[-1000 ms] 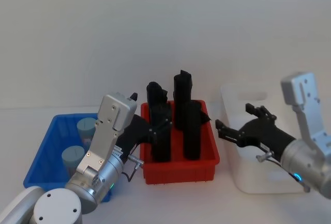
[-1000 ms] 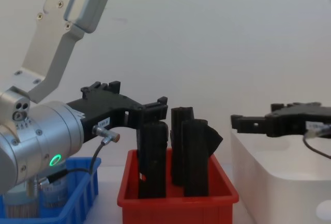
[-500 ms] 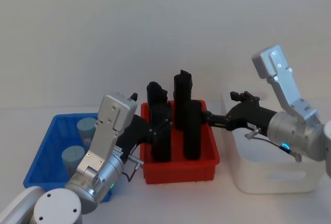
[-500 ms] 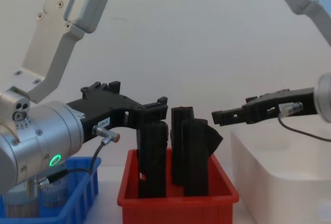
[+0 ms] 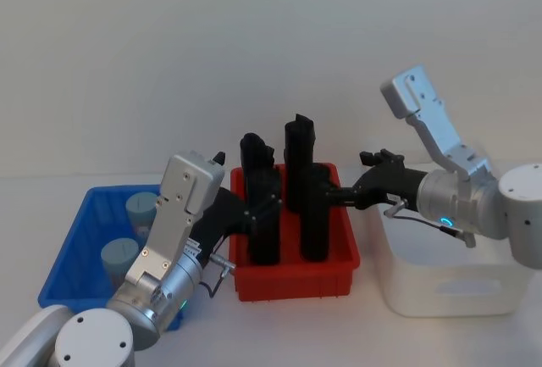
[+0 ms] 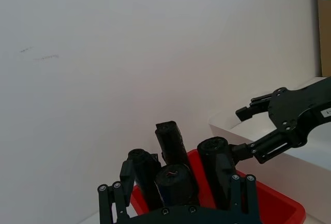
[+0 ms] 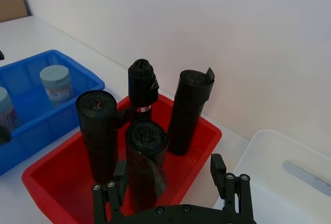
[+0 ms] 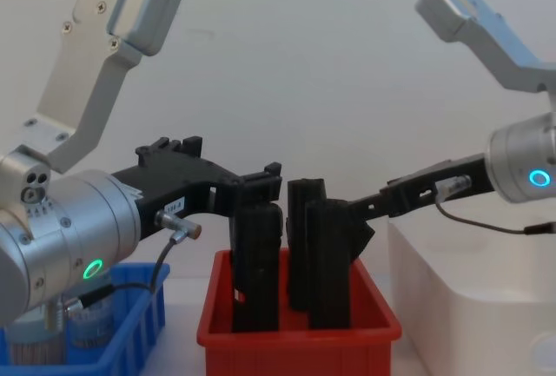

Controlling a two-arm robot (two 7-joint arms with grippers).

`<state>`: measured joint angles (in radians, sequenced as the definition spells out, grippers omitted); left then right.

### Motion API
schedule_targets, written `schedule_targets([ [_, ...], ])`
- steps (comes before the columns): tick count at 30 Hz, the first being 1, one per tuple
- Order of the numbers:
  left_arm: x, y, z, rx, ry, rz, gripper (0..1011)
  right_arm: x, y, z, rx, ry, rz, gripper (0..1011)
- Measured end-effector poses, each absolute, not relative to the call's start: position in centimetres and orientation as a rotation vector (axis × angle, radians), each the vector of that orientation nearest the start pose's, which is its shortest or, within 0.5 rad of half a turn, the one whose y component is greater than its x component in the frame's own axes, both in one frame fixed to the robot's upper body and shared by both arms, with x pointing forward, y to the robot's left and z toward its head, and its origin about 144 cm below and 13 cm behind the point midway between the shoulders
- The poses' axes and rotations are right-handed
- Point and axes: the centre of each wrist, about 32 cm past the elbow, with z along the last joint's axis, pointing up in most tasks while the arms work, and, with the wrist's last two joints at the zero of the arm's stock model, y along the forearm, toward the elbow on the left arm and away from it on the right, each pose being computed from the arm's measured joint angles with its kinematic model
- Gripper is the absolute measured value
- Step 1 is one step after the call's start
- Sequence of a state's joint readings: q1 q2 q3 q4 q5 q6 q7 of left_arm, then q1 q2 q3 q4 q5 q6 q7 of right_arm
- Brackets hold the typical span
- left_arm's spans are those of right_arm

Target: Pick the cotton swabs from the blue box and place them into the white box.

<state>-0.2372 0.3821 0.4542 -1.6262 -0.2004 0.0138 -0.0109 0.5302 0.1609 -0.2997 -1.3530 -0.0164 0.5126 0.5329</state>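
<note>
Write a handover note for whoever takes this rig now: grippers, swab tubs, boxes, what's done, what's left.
Left gripper: open, empty, above the red bin's left side.
Right gripper: open, empty, reaching from the white box over the red bin's right edge, near the black rolls.
Cotton swabs: two tubs upright in the blue box, the second behind the first.
Done: nothing gripped; the visible part of the white box holds no tub.
Left: move both tubs into the white box, clearing the black rolls between.
</note>
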Motion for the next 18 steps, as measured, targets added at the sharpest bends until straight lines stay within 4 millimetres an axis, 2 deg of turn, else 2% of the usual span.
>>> schedule_targets([
  [18,49.2,19.8,120.4,0.061,-0.268,1.124,1003,61.1,-18.2,125.8,-0.453,0.082,-0.84,1002],
])
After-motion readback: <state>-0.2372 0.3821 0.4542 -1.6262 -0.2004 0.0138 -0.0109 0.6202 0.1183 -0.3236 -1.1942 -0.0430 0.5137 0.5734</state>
